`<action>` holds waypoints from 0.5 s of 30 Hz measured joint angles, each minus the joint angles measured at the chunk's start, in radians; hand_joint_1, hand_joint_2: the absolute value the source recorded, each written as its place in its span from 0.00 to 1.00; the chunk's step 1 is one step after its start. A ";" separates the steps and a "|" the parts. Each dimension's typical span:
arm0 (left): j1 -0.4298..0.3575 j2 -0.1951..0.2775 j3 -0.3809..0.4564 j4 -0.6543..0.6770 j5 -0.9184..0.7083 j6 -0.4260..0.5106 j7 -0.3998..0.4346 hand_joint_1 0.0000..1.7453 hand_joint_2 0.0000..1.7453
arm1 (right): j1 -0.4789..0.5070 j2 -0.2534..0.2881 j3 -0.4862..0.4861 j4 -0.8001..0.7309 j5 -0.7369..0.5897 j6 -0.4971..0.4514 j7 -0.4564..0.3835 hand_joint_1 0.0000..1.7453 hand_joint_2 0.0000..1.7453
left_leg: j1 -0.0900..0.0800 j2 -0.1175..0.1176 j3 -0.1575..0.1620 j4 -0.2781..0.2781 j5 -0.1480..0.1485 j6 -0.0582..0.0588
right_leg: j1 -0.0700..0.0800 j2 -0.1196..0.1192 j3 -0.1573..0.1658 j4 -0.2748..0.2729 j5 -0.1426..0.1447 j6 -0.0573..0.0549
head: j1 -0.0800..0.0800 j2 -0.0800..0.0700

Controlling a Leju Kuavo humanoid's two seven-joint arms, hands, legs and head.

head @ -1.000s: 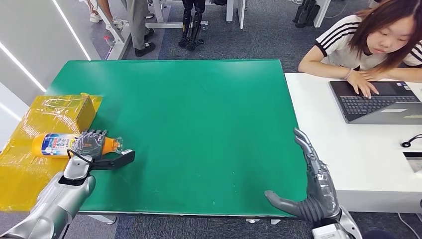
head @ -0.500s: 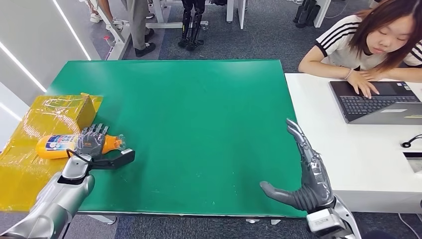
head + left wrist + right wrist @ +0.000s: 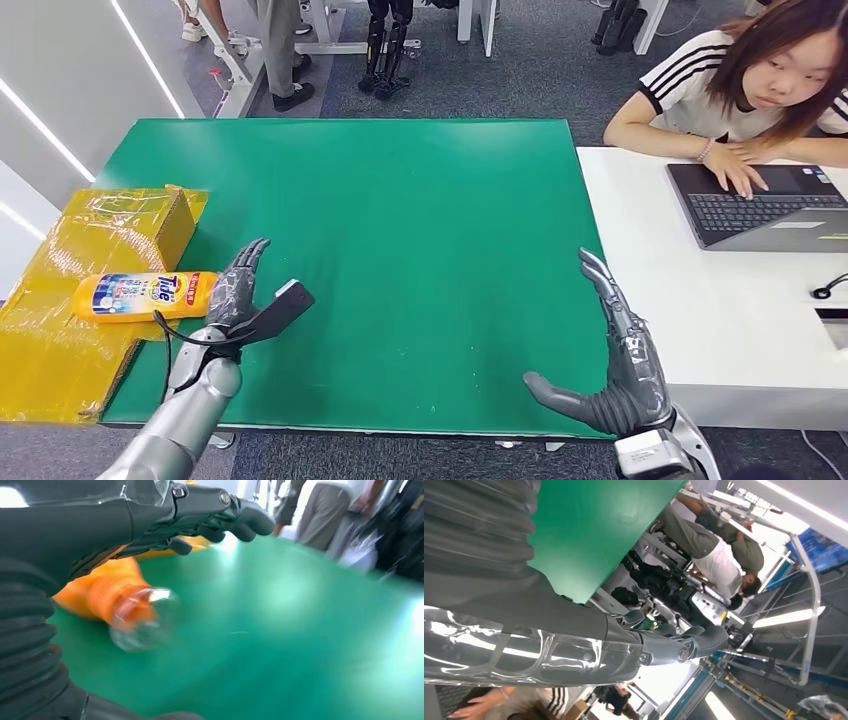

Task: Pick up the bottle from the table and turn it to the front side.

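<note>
- Head view: the bottle lies on its side at the table's left edge, label up, partly on the yellow box. The left hand is spread wide and empty just beside its cap end. The right hand hangs wide and empty at the table's near right edge.
- Head view, risk: a round bottle on its side could roll off toward the box if nudged.
- Left wrist view: the bottle shows orange with a clear cap; the contents cannot be told. The left hand's fingers arch above it, apart.
- Right wrist view: the right hand holds nothing, fingers extended.
</note>
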 joint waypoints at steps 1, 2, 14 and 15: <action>0.022 -0.017 0.000 -0.055 0.073 0.004 -0.021 0.00 1.00 | 0.003 0.001 0.000 0.000 -0.001 -0.005 0.000 0.00 1.00 | 0.000 0.001 0.000 0.000 0.000 0.000 | 0.000 0.001 -0.001 0.000 0.000 0.000 | 0.000 0.000; 0.043 -0.032 0.000 -0.112 0.148 0.011 -0.050 0.00 1.00 | 0.004 0.002 0.000 0.000 -0.004 -0.008 0.001 0.00 1.00 | 0.000 0.002 -0.001 0.000 -0.001 0.001 | 0.000 0.002 -0.001 0.000 0.000 0.000 | 0.000 0.000; 0.215 -0.150 -0.023 -0.662 0.218 0.206 -0.252 0.00 1.00 | -0.028 0.003 0.011 0.079 -0.089 -0.030 -0.030 0.00 1.00 | 0.001 0.003 -0.005 0.000 -0.001 0.001 | 0.000 0.002 -0.005 0.000 -0.001 0.000 | 0.000 0.000; 0.221 -0.155 -0.023 -0.680 0.223 0.205 -0.252 0.00 1.00 | -0.029 0.003 0.012 0.082 -0.091 -0.031 -0.030 0.00 1.00 | 0.001 0.003 -0.005 0.000 -0.001 0.001 | 0.000 0.002 -0.005 0.000 -0.001 0.000 | 0.000 0.000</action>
